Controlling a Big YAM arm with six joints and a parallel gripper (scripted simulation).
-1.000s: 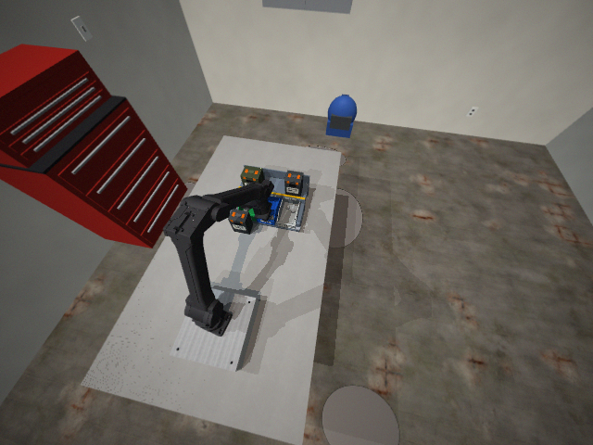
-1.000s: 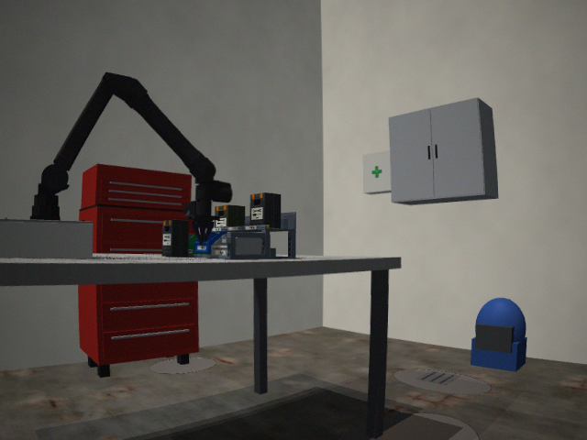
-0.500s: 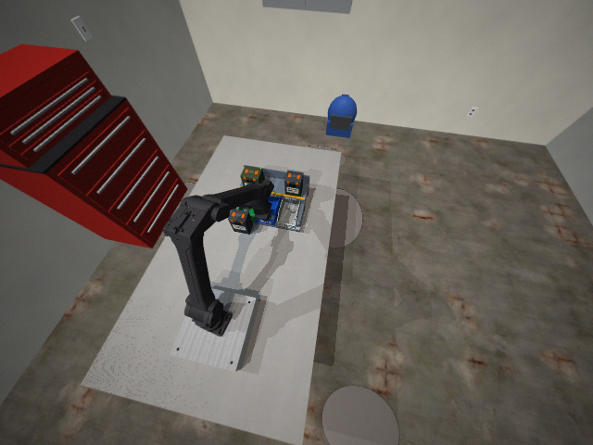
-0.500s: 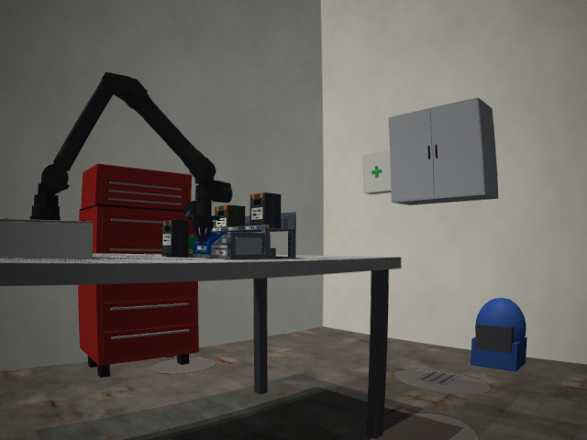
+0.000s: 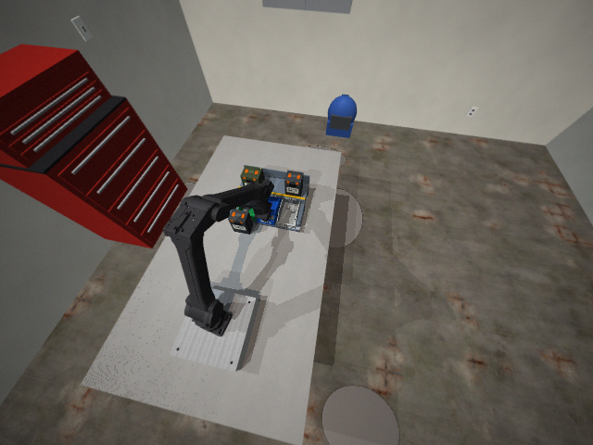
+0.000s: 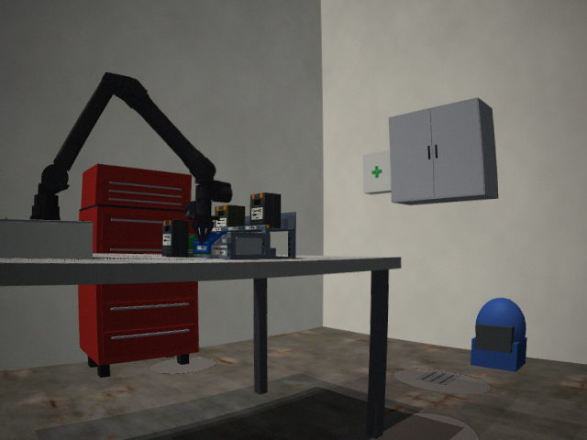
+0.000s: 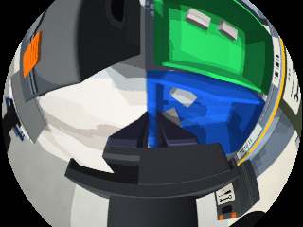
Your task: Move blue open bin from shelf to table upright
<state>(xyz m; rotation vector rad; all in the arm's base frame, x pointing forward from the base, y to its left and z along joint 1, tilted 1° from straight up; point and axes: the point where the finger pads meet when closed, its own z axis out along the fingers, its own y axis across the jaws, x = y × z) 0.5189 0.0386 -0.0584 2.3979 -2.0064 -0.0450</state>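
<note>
Wrist view: blue open bin (image 5: 275,210) (image 6: 201,247) (image 7: 213,118) fills the area right of centre, saturated blue, hollow, open side showing. Two light grey parts show inside, one at mid-frame, the other lower and partly behind a finger. A thin blue wall runs down the middle of the frame, edge-on to the camera.

Pincer (image 5: 263,215) (image 6: 202,240) (image 7: 152,115) comes up from bottom centre, dark fingers one on each side of that wall, nearly together. It is clenched on the bin's wall. Most of the bin lies right of and above the fingers in the wrist frame; in the exterior frame it sits right under the fingertips, left of centre, pale label facing out. From the top the arm covers part of it.

Bin is at the lower level of the grey-blue shelf (image 5: 306,184) (image 6: 291,241), upper middle of the top frame. Green bin (image 5: 251,212) (image 6: 191,244) (image 7: 204,49) is beside it, upper right of the wrist frame, with two light parts in it. A clear bin (image 5: 289,212) (image 6: 219,248) is on the blue bin's other side.

Dark box (image 5: 240,222) (image 6: 175,237) (image 7: 52,47) stands on the table (image 5: 277,363) (image 6: 331,267), left of the bins in the top and exterior frames. Olive box (image 5: 251,174) (image 6: 230,215) and another dark one are up on the shelf's upper level.

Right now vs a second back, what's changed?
Nothing visibly moved: the arm, blue open bin and green bin look unchanged. Gripper is shut on the blue bin's wall; earlier finger spacing is too small to tell.
</note>
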